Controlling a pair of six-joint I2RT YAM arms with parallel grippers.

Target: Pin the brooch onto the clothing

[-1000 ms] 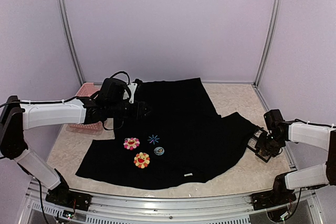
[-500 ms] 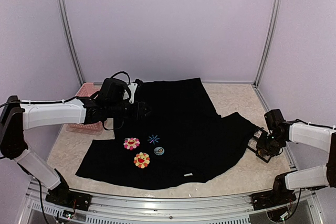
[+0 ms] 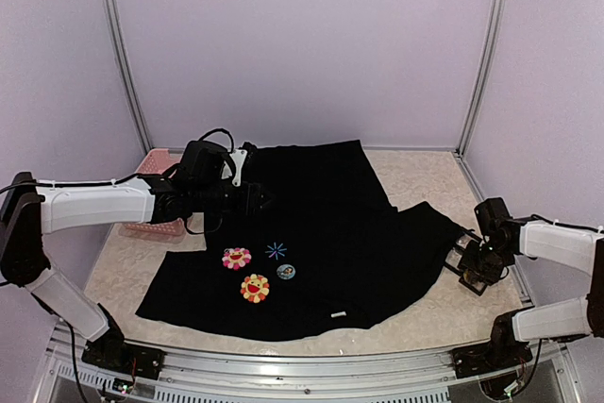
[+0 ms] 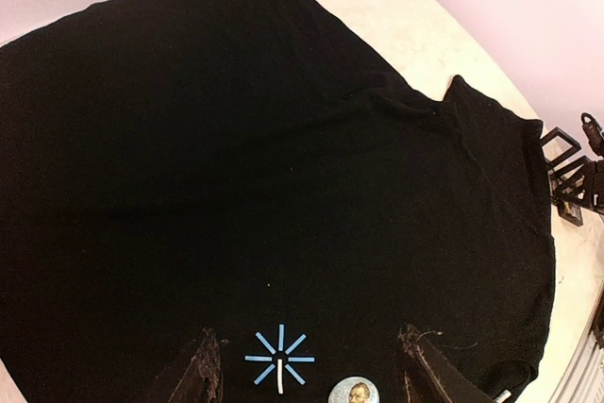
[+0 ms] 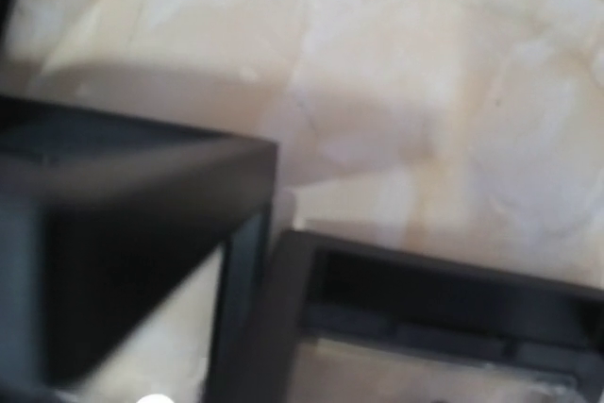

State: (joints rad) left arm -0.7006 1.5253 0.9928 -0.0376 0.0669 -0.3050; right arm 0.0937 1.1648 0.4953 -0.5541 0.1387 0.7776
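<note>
On the lab table, a black T-shirt [image 3: 349,224] lies spread flat with the small round brooch [image 3: 286,272] resting on its front. The brooch sits just right of an orange flower patch [image 3: 255,288] and just nearer than a thin blue starburst [image 3: 276,250]. Whether its pin has gone through the cloth cannot be told from here.

The left gripper [image 3: 257,198] hovers over the shirt's upper part with its fingers [image 4: 203,370] spread and nothing between them. The right gripper [image 3: 469,266] sits low over a black-framed object [image 3: 425,313] off the shirt's right edge. Its own camera is too blurred to show whether it is open or closed.

To do this step well, the left arm would likely need to come down and toward the near edge. It should straddle the brooch by its rim rather than pinch the cloth, leaving the shirt unbunched.

From the left wrist, the brooch appears at the bottom of the view, between the two fingers and closer to the right-hand one. It lies near the left gripper and well apart from the right one.
</note>
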